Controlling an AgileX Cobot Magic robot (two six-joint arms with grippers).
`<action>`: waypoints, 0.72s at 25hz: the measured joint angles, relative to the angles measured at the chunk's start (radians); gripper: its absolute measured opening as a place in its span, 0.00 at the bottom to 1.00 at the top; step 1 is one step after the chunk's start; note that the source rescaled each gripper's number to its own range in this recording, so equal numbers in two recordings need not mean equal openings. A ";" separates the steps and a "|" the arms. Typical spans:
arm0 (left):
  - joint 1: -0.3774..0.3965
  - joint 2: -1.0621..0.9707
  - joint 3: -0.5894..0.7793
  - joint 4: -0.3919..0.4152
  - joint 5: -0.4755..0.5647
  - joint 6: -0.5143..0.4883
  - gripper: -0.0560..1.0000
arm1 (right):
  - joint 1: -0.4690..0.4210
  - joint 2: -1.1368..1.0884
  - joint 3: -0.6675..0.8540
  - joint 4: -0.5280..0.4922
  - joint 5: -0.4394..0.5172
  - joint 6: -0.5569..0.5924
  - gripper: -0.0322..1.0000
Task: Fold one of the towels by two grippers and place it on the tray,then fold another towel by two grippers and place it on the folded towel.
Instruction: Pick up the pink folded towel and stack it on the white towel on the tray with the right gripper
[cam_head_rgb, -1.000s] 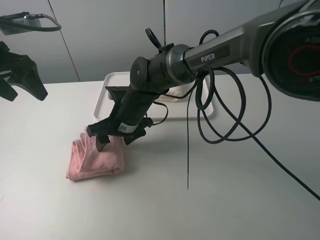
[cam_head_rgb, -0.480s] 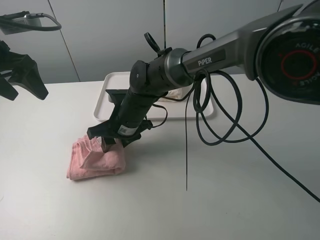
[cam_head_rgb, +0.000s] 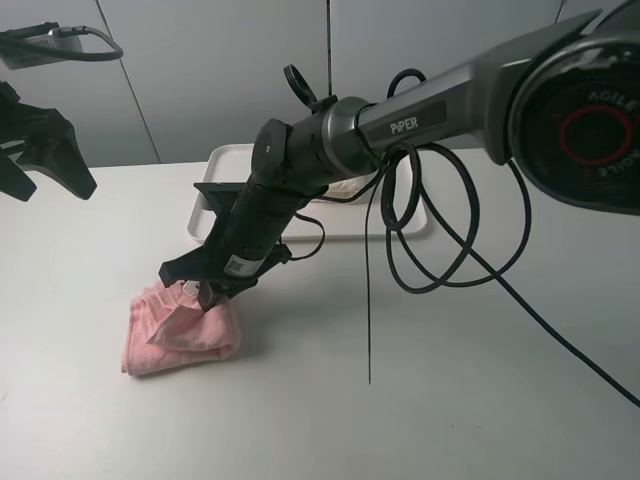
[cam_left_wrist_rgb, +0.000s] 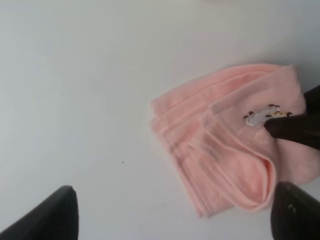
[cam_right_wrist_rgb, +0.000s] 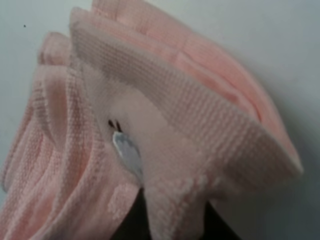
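The folded pink towel (cam_head_rgb: 178, 338) lies on the white table at the front left, also seen in the left wrist view (cam_left_wrist_rgb: 225, 155) and filling the right wrist view (cam_right_wrist_rgb: 150, 115). My right gripper (cam_head_rgb: 205, 294) reaches across from the right and is shut on the towel's raised upper fold, next to its small white label (cam_right_wrist_rgb: 127, 152). One of its black fingers (cam_left_wrist_rgb: 295, 131) shows in the left wrist view. My left gripper (cam_head_rgb: 45, 185) hangs open at the far left, well above and apart from the towel. Behind the right arm sits the white tray (cam_head_rgb: 225, 160), with the cream towel (cam_head_rgb: 338, 188) barely showing in it.
The right arm's black cables (cam_head_rgb: 440, 250) loop down over the table in front of the tray, and one thin cable (cam_head_rgb: 369, 320) hangs straight down. Bare white table lies to the right and front of the towel. A grey wall stands behind.
The right gripper's jaws closed onto the pink towel's upper fold. The arm shifted down and to the left, and the towel slid slightly left with it. The left gripper stayed still.
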 joint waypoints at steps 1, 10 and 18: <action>0.000 0.000 0.000 0.000 0.000 -0.005 0.98 | 0.000 -0.006 -0.009 -0.011 0.005 -0.002 0.14; 0.000 -0.030 0.000 0.000 0.012 -0.030 0.98 | 0.000 -0.105 -0.198 -0.293 0.090 0.035 0.14; 0.000 -0.113 -0.005 0.002 0.010 -0.032 0.99 | -0.106 -0.105 -0.357 -0.375 0.127 0.063 0.14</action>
